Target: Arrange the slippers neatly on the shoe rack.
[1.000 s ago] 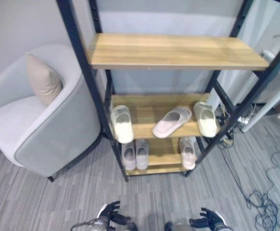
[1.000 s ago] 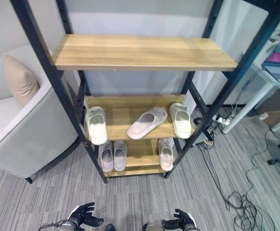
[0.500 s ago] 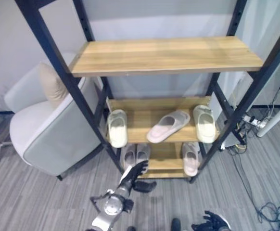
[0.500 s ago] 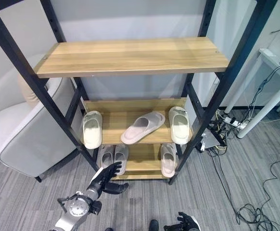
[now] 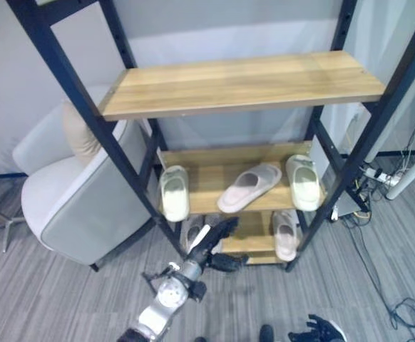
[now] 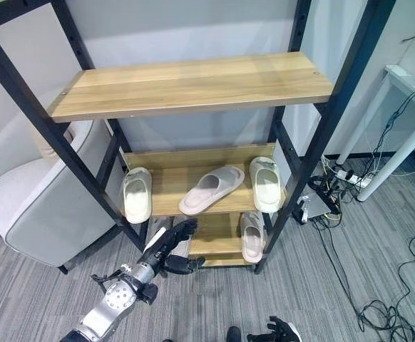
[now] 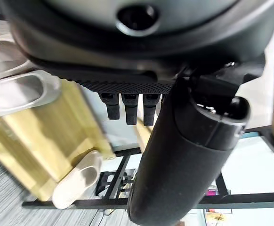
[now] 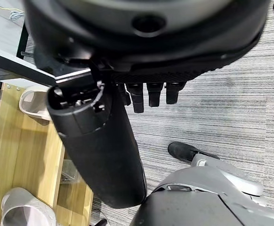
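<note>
Bright, even indoor light; soft shadows under the shelves (image 5: 236,85); wrist views blurred close up.

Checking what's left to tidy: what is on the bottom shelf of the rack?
A pink slipper lies at its right end. The left hand, fingers open, covers most of a grey pair at the left end.

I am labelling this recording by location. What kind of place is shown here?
Probably an office or lab corner set up like a home entryway: a shoe rack with slippers, an armchair, and a white desk with cables on the floor.
</note>
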Robot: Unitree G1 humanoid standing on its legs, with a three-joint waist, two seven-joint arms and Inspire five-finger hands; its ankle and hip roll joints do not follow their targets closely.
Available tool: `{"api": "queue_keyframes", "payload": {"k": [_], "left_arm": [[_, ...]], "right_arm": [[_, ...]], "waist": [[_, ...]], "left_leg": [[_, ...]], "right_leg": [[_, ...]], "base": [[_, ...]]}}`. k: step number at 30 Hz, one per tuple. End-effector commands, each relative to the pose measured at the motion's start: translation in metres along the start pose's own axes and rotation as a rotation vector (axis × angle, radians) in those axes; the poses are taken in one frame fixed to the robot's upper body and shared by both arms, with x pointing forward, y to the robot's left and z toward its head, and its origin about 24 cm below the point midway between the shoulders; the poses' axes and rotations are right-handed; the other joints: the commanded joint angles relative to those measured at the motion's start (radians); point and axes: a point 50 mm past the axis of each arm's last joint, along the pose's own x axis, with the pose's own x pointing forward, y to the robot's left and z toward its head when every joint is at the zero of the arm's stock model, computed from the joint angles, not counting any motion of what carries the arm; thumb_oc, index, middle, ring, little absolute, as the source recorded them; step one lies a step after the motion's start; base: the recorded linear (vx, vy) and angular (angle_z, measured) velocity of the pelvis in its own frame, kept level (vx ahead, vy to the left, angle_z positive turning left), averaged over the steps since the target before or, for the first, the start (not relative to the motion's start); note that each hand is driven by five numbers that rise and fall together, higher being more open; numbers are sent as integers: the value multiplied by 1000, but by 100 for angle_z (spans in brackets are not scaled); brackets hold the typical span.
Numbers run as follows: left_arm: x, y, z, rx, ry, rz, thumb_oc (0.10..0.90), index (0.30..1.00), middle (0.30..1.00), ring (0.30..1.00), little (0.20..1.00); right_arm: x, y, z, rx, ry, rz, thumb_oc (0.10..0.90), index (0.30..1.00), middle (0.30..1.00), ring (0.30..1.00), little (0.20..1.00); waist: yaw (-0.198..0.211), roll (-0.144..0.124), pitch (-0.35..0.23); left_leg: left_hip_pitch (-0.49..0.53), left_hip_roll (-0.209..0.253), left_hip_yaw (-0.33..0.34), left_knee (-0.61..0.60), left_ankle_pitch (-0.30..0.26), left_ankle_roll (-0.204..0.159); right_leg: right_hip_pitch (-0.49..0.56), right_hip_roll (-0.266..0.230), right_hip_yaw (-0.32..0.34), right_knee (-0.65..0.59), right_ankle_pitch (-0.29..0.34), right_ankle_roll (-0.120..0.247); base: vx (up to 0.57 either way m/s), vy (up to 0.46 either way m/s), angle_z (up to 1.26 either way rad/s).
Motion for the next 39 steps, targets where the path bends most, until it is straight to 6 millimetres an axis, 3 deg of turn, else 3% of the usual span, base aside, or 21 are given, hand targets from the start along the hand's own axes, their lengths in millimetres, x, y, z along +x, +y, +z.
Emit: {"api": "queue_keyframes", "payload": {"k": [1, 2, 3, 6, 16, 27, 39], "left_arm": [[26, 21, 94, 106, -437, 63, 800, 900, 900, 900, 900], [28, 25, 110, 142, -499, 89, 800, 900, 900, 900, 900], [28, 25, 110, 142, -499, 89, 800, 900, 900, 900, 900], [39, 35, 135, 250, -579, 167, 800, 900, 900, 900, 900], [56, 55, 158, 469, -605, 282, 800, 900, 900, 900, 900], [80, 97, 185, 883, -555, 480, 800, 900, 900, 900, 900], [85, 139, 215, 997, -508, 670, 800, 900, 900, 900, 900]], "right_arm": [[3, 8, 18, -34, -82, 22, 800, 900, 900, 900, 900], [3, 8, 19, -38, -89, 25, 800, 900, 900, 900, 900], [3, 8, 19, -38, -89, 25, 800, 900, 900, 900, 900], [2, 7, 19, -50, -97, 24, 800, 900, 900, 900, 900], [2, 2, 21, -72, -107, 23, 800, 900, 900, 900, 900], [6, -14, 52, -103, -213, -14, 800, 900, 900, 900, 900], [7, -15, 62, -93, -244, -25, 800, 900, 900, 900, 900]], "waist": [[-17, -60, 14], [-22, -57, 13], [-23, -57, 14], [-40, -48, 13], [-69, -39, 10], [-112, -26, 56], [-136, -24, 71]], "left_leg": [[4, -59, 3, -8, -29, -4], [5, -59, 6, -9, -30, -5], [5, -59, 6, -9, -30, -5], [9, -58, 10, -9, -35, -8], [29, -52, 24, -9, -55, -14], [-61, -53, 43, -9, -36, -20], [-170, -62, 62, -9, -13, -19]], "right_leg": [[55, -16, 21, 8, -116, 58], [55, -17, 20, 8, -116, 59], [55, -17, 20, 8, -116, 59], [55, -18, 26, 8, -117, 62], [63, -9, 50, 8, -132, 63], [-51, -9, 70, 8, -96, 76], [-175, -14, 106, 8, -57, 85]], "base": [[0, 0, 0], [0, 0, 0], [32, 5, 1], [35, 5, 0], [31, -6, -2], [-45, 4, -7], [-21, 3, -6]]}}
